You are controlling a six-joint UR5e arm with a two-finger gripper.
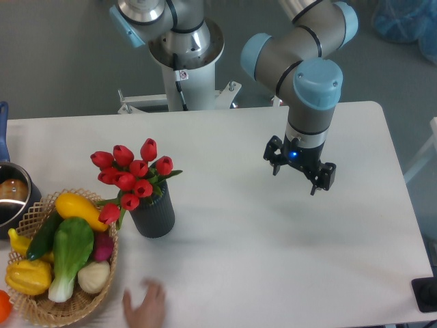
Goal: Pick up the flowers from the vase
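Note:
The flowers (130, 174), a bunch of red tulip buds with green stems and leaves, stand in the vase (153, 215), a short dark grey ribbed cylinder left of the table's middle. My gripper (298, 178) hangs over the table well to the right of the vase, roughly a third of the table's width away. Its two dark fingers point down and stand apart with nothing between them.
A woven wicker basket (37, 311) full of vegetables sits at the front left, close to the vase's left side. A steel pot (10, 198) stands at the left edge. A human hand (145, 306) reaches in over the table just in front of the vase.

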